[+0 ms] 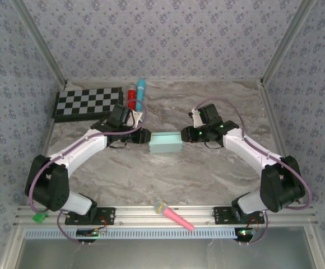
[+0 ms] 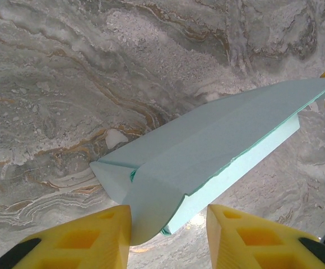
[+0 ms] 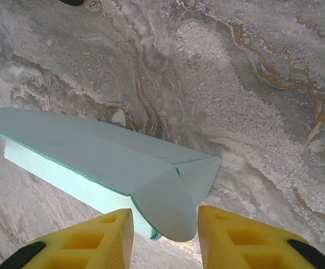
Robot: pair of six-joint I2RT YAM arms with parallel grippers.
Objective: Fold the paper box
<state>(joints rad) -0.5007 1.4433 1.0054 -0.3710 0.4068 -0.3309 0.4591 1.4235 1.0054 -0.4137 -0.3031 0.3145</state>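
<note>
left claw (image 2: 168, 212), right claw (image 3: 165, 213), half open, straddling paper box (image 1: 166, 143) ends

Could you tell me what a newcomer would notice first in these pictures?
The pale mint paper box is at centre, the left hand and right hand at its two ends, yellow fingers flanking its rounded flaps. Next come the checkerboard at the far left and a pink microphone-like toy at the near edge.
</note>
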